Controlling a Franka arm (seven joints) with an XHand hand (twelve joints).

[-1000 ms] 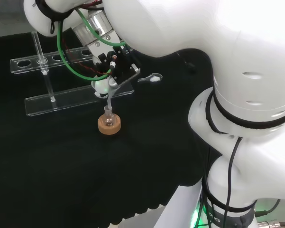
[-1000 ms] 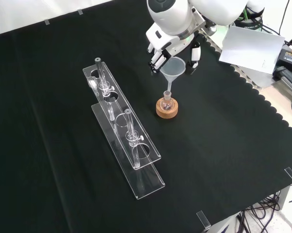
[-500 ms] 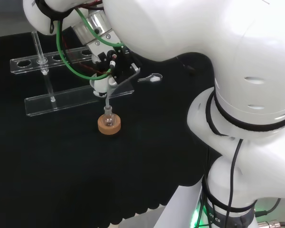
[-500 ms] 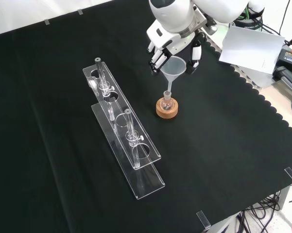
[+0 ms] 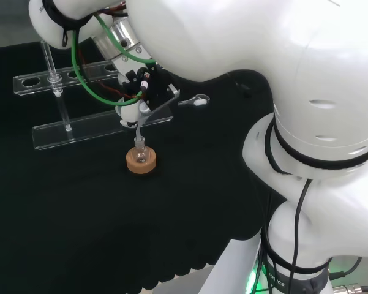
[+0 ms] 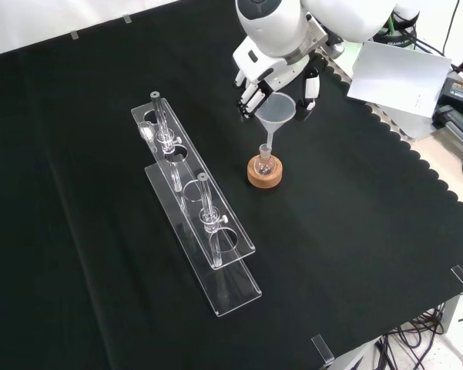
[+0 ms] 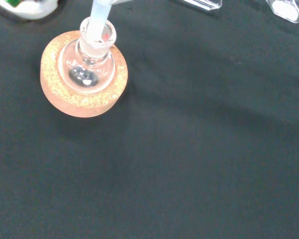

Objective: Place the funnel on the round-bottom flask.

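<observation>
Your hand (image 6: 281, 65) had its fingers curled round the funnel (image 6: 276, 109) at its rim, keeping it upright so the stem dropped straight into the neck of the round-bottom flask (image 6: 265, 162). The flask sat in its cork ring (image 6: 264, 174), right of the clear rack (image 6: 192, 200) in the front view, likely to steady it

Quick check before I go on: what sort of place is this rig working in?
Most likely a chemistry lab bench set up for robot trials: a round-bottom flask sits in a cork ring, a clear test-tube rack stands on black cloth, and the hand holds a funnel.
</observation>
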